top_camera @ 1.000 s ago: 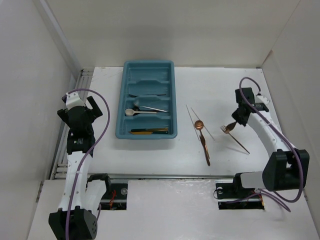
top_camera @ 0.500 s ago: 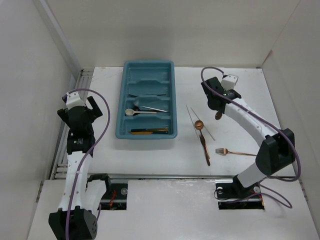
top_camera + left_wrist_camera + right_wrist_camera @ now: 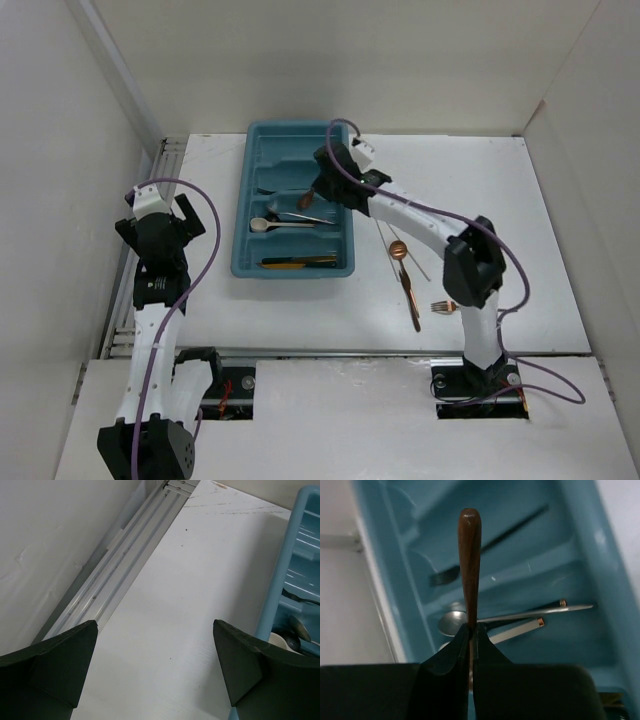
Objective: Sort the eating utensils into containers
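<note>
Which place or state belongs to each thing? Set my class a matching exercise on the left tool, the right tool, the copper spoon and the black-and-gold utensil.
Column one:
1. left tool
2. right tool
3. copper spoon
4. black-and-gold utensil

Column two:
A. shut on a copper-brown utensil above the tray
B. lying in the tray slot nearest the arms' bases
C. open, holding nothing, left of the tray
D. lying on the table, right of the tray

Pairs: 1-C, 2-A, 3-D, 4-B.
</note>
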